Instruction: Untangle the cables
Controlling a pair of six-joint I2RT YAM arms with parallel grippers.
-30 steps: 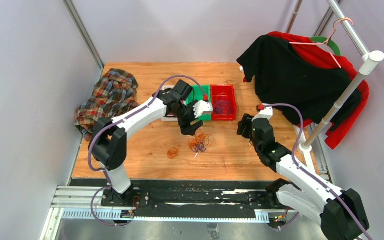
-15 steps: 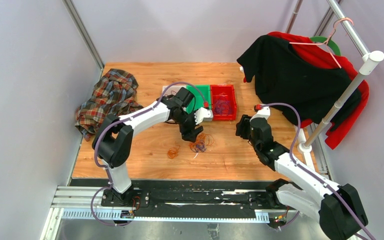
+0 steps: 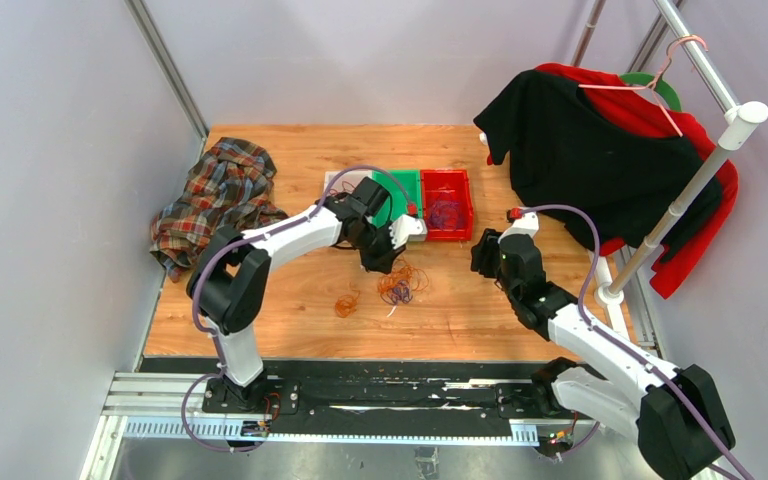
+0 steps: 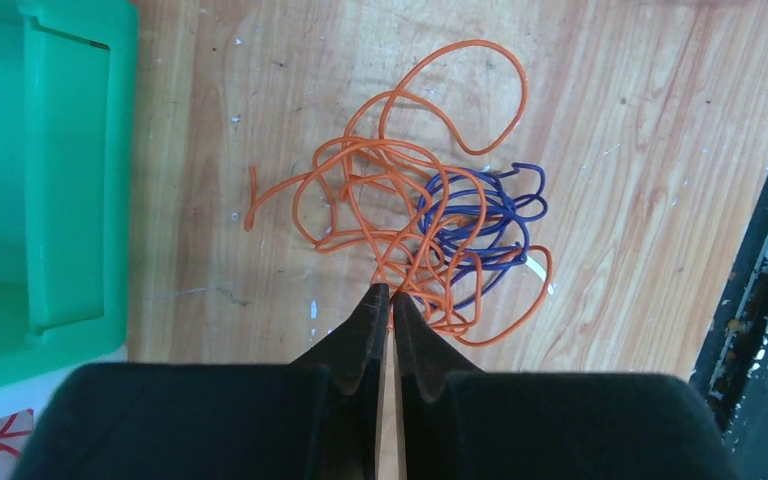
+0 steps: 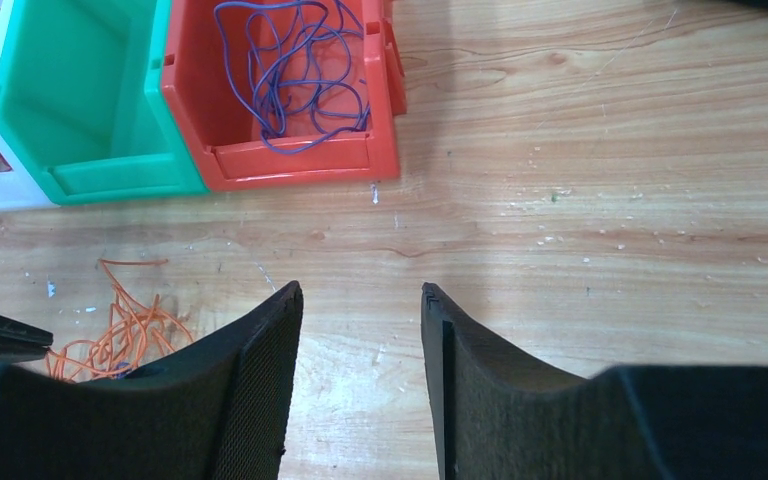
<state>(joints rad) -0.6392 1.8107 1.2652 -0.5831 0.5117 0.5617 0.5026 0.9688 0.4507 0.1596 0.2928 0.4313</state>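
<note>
Our left claw has snapped almost shut at the edge of the orange and purple cables on the table; we cannot tell if it pinches one. Our right claw gapes, empty. We think they are light and floppy: grab a loose end.

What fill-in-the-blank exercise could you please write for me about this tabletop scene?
1. The thin purple wires lie inside the ___ plastic bin.
2. The tangled bundle of thin wires on the wooden table mixes purple strands with ___ ones.
3. The left gripper is ___ at the bundle's near edge.
4. The right gripper hangs ___ above bare wood, with nothing between its fingers.

Missing words: red; orange; shut; open.
</note>
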